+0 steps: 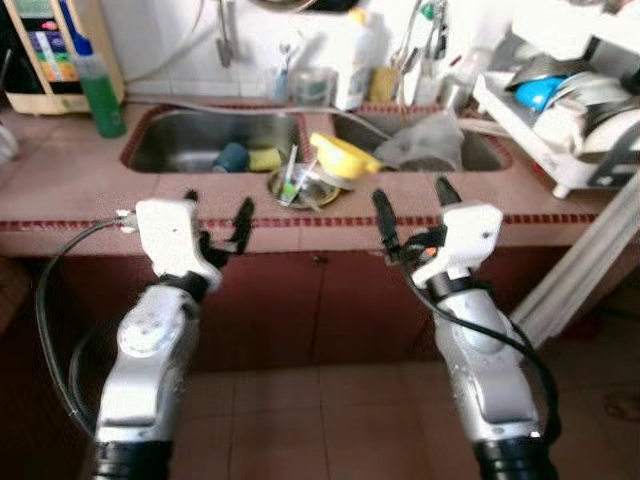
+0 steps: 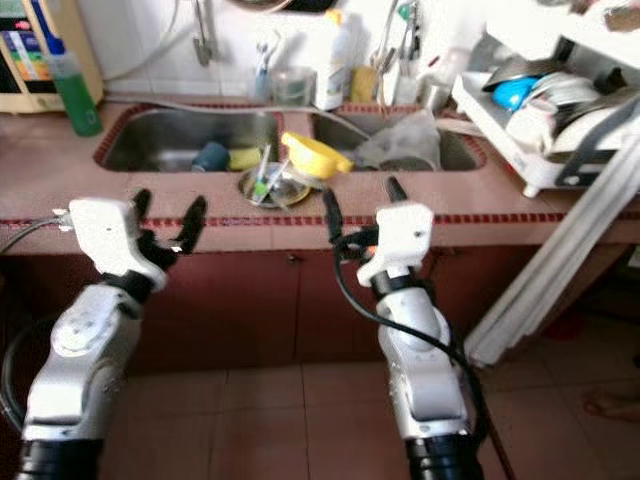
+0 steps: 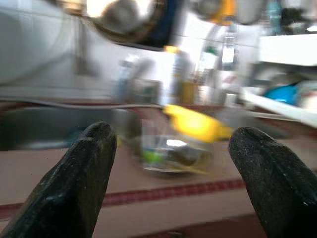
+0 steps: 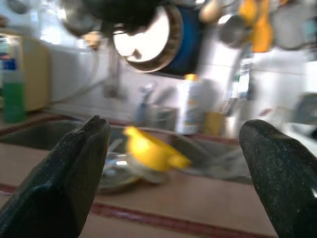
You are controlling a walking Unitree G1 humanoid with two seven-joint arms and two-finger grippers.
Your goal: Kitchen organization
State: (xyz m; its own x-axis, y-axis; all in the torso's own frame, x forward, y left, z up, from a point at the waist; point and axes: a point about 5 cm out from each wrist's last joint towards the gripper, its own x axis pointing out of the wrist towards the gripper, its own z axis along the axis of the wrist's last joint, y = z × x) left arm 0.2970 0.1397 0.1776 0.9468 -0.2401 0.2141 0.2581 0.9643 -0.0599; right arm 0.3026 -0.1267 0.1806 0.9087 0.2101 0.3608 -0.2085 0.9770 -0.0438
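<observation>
Steel bowl with yellow scoop tipped on its rim, resting on the desk's strip between the two basins, near the front edge. Holds a few sticks of cutlery, count unclear. Lies straight ahead and between both claws, past the front edge; about equally near to each, perhaps slightly nearer the right. Scoop's handle runs toward the right basin.

Left claw spread wide, empty, held just short of the front edge. Right claw likewise spread wide and empty, at the same edge.

Counted: two basins, one bowl, one scoop, one sponge and one dark cup in the left basin, one green bottle by the far-left corner, one rack of dishes at the right end.
</observation>
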